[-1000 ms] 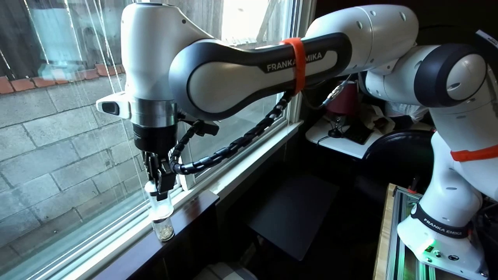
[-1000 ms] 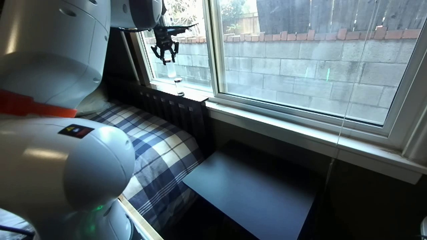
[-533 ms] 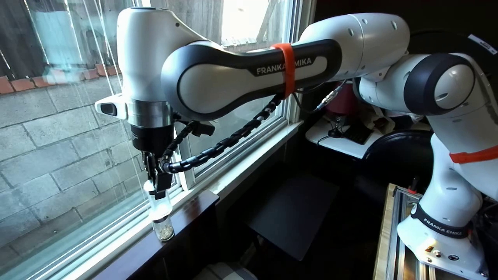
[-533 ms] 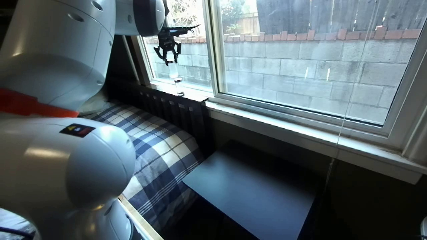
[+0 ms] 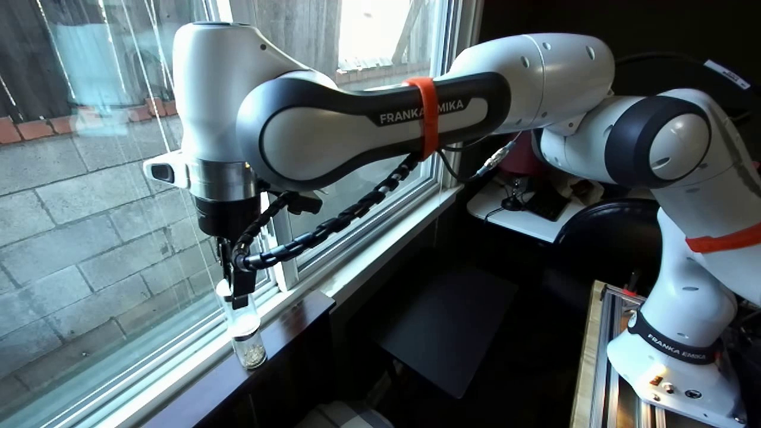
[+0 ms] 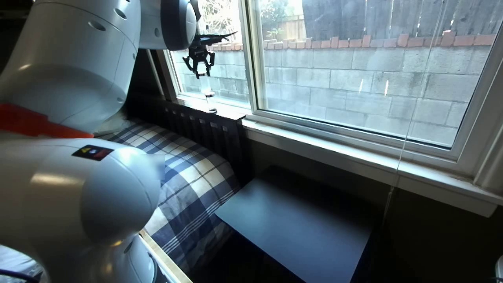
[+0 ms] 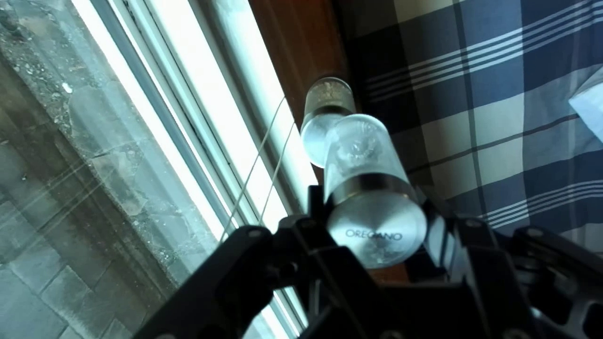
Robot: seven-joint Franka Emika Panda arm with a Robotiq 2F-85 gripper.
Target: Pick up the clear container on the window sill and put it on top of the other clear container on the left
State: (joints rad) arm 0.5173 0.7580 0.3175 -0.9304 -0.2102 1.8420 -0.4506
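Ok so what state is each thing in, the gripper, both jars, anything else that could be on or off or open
Gripper: closed on the clear container.
Clear container: lidded, marked OREGANO, held near its top.
Other clear container: lidded, partly filled, upright on the dark ledge below the held one; contact unclear.
Base light: glowing orange.
Lamp: looks unlit.
Window: can't tell whether open or shut.
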